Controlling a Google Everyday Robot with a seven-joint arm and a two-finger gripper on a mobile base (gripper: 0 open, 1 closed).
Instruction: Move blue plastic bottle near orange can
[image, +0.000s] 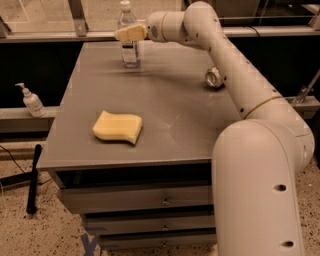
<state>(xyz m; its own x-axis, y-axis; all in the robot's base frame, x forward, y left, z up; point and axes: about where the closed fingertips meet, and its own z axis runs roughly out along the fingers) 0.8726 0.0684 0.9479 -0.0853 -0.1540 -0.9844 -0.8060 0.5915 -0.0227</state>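
The blue plastic bottle (130, 52) stands upright at the far left of the grey table (170, 115), with its white cap at the top of the view. My gripper (129, 33) is at the bottle's upper body, reaching in from the right and overlapping it. The orange can (214, 78) lies on its side at the table's far right, its silver end facing the camera. My arm partly hides it. The can is well to the right of the bottle.
A yellow sponge (118, 127) lies on the table's near left. A white pump dispenser (31, 101) stands on a ledge left of the table. A black stick (33, 177) leans by the floor. My arm's large body fills the lower right.
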